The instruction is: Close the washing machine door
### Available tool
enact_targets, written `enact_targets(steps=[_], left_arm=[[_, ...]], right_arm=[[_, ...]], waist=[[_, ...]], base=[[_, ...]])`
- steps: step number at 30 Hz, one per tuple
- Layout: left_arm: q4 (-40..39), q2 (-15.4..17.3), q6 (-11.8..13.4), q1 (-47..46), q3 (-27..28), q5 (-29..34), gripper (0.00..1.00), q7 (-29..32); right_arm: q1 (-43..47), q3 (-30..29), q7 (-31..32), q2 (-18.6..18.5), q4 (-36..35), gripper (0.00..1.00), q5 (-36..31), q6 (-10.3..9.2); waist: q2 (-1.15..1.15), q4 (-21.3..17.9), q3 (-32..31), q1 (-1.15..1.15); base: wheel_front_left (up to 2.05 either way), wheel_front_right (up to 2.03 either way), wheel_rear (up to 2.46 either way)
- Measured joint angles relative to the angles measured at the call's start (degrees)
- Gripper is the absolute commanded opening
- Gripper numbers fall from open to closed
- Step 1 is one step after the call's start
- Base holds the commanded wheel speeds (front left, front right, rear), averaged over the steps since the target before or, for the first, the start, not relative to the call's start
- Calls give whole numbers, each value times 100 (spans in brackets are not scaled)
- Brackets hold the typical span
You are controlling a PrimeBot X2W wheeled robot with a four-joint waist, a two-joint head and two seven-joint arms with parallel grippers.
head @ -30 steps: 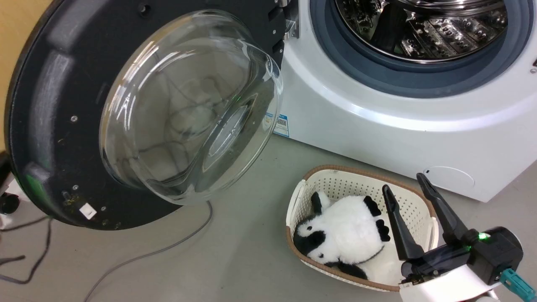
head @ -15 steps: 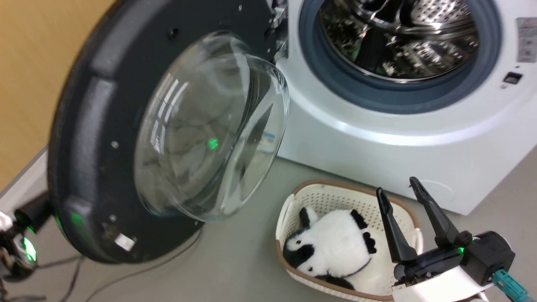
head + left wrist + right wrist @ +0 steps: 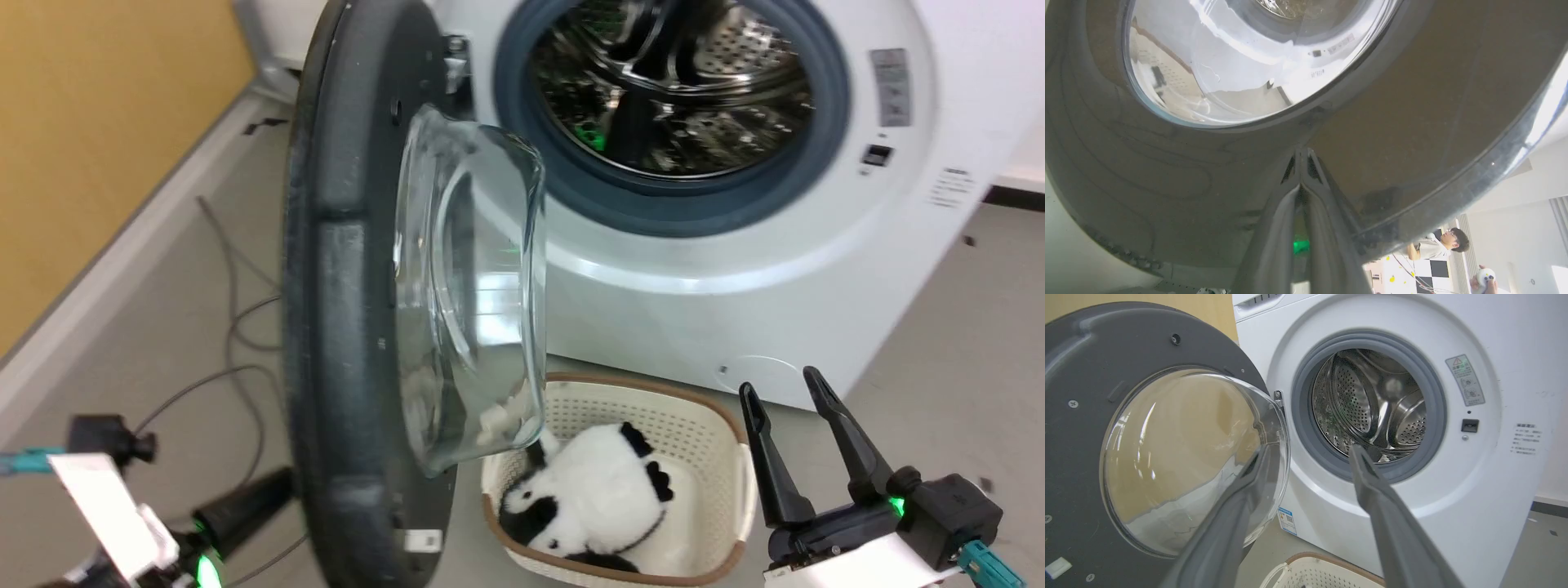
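Seems to be the push-shut step: swinging the large round black washing machine door (image 3: 343,286), with its bulging clear glass bowl, now edge-on and roughly half open at the left of the big white front-loading washing machine (image 3: 694,278). Next likely calls for a firm push toward the machine's round opening until latched. Pressing the left gripper (image 3: 1301,153) against the door's glossy outer face, fingers clenched together, grasping nothing. Holding the right gripper (image 3: 784,392) low before the machine's front, fingers spread, empty.

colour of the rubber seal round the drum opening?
Grey. The rubber seal shows best in the right wrist view.
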Motion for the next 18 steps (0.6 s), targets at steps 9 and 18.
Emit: enact_targets(steps=[9, 18], left_arm=[[-347, -213, -59, 480, -697, -241, 0, -296], [-24, -255, -444, 482, -1706, -615, 0, -1209]], right_arm=[[0, -70, 0, 19, 40, 100, 0, 0], [-14, -78, 0, 19, 56, 100, -11, 0]], waist=[[0, -655, 44, 0], [0, -1493, 199, 0]], base=[[0, 0, 0], [0, 0, 0]])
